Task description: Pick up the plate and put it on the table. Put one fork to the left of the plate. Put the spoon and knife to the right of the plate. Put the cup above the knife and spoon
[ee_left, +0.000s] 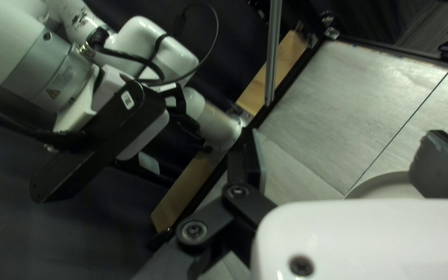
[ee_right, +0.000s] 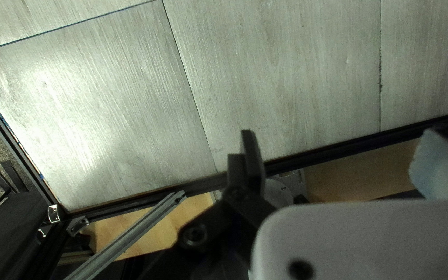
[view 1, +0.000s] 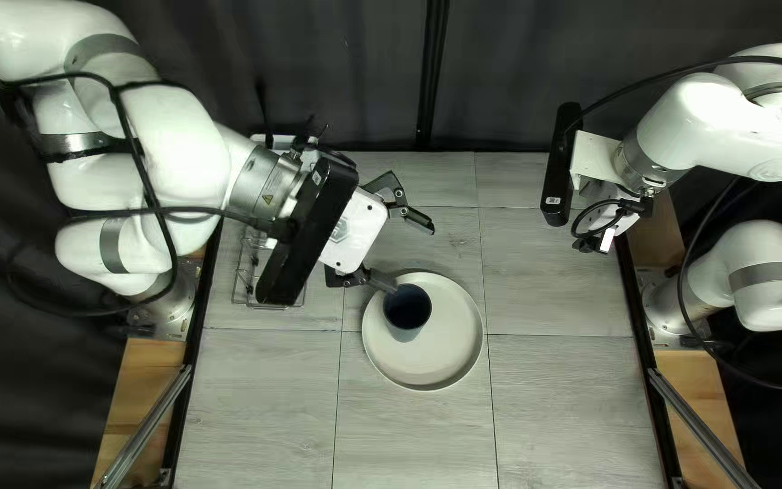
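Note:
In the top left view my left gripper (view 1: 409,254) is spread open above the table, one fingertip close to the rim of the dark cup (view 1: 407,308). That cup is over the upper left part of the pale round plate (view 1: 441,349); whether the finger touches it I cannot tell. My right gripper (view 1: 605,239) hangs at the right. The left wrist view has my left gripper (ee_left: 344,153) with its fingers wide apart and the plate's edge (ee_left: 385,181) beyond; the cup is hidden there. My right gripper (ee_right: 340,140) is open and empty in its wrist view. No fork, knife or spoon shows.
A wire rack (view 1: 248,272) stands at the table's left side, partly under my left arm. The right arm's camera bar (ee_left: 99,145) shows in the left wrist view. The table's frame edge (ee_right: 333,153) runs past the right gripper's fingers.

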